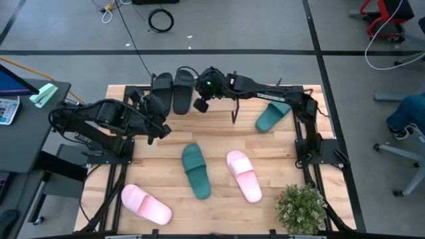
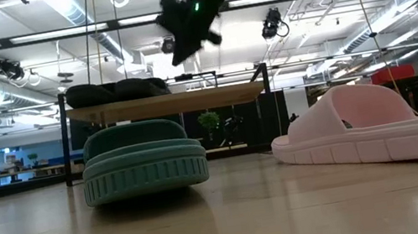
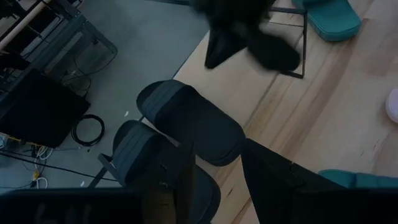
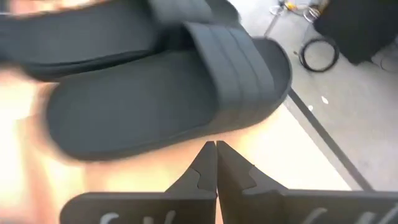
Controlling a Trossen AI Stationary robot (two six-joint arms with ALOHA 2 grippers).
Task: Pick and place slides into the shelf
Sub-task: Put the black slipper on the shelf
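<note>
No legible text, label, brand, number or sign anywhere, except the brand name TROSSEN on the right arm in the high view. Pale raised marks along the body of the right gripper [image 4: 216, 163], just below its pressed-together fingers [image 4: 205, 167], too cut off to read as letters. Keys on a calculator-like thing [image 1: 8, 109] well to the left of the tabletop [image 1: 219, 139], too small to make out.

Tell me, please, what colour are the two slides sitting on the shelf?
Black slides; the high view shows them best.
</note>
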